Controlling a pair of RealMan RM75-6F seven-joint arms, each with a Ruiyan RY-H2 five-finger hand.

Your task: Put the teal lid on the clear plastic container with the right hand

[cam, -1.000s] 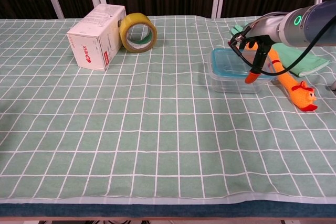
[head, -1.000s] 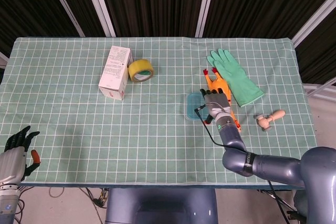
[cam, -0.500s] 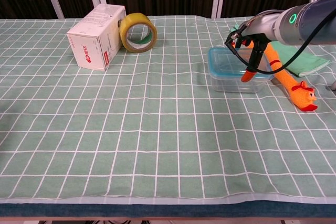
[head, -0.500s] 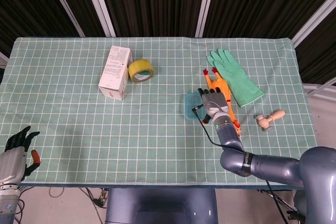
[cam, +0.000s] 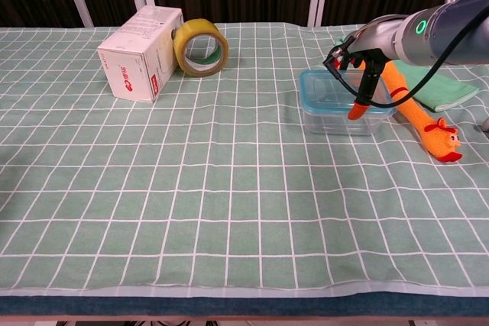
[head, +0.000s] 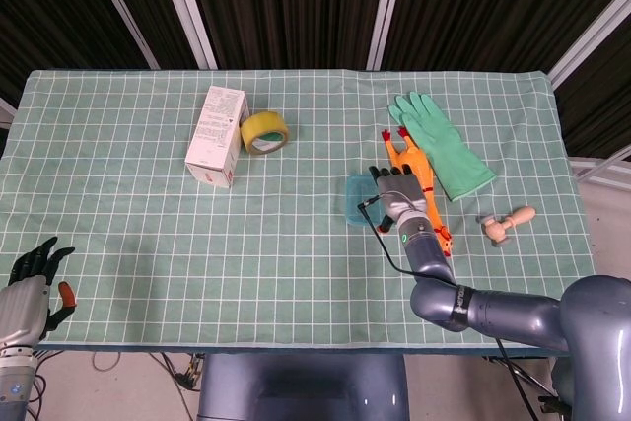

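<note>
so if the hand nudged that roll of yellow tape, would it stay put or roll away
The tape roll stands on its edge, leaning against the white box, so a nudge would probably send it rolling across the cloth. It looks like a thin hollow ring, so likely light and easily shifted. Knocked sideways, it might tip flat and then stay put.

Not much to read here. The white carton [cam: 140, 53] carries a small red mark low on its end face in the chest view, too small to make out, and from the head camera its long side [head: 221, 125] shows lines of fine print that blur into grey. The yellow tape roll [cam: 202, 47] leaning against the carton shows no lettering that can be read. No other text or numbers are legible.
</note>
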